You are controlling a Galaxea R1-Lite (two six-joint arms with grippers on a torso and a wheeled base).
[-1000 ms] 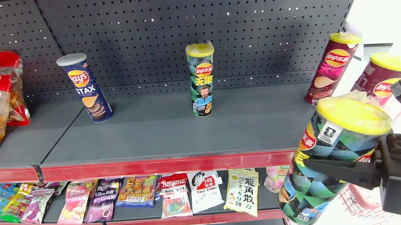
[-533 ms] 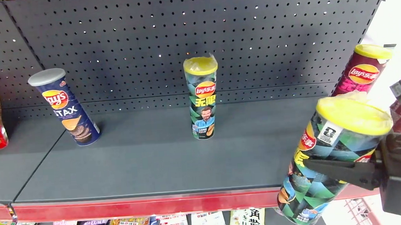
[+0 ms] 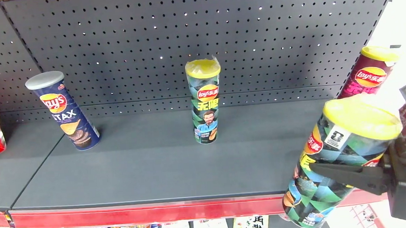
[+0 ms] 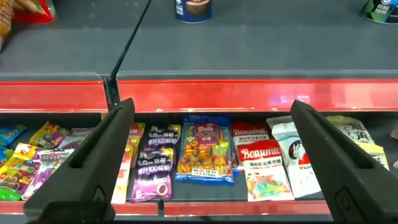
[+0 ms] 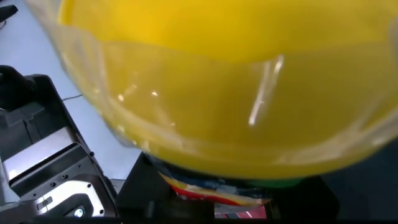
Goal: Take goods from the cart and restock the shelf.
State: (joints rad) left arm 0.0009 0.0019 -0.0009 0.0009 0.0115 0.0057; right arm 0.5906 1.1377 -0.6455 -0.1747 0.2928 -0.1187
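- The right claw point(image 3: 335, 167) pinches a green chip can point(image 3: 310, 199) with a yellow lid. The can is tilted, at the front right corner of the shelf point(image 3: 157, 173).
- The left claw point(image 4: 212, 109) is spread wide, low before the shelf's red front edge.
- A blue can point(image 3: 63, 112), a second green can point(image 3: 205, 103) and a red can point(image 3: 369, 74) stand near the shelf's back edge.

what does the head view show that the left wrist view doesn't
Head view, not left wrist: the right end effector shut on the held green can, a maroon can and the pegboard. Left wrist, not head: the left end effector, open, and the snack packets seen whole. Both: the shelf with its red edge, the blue can and the standing green can, though the wrist catches only their bases.
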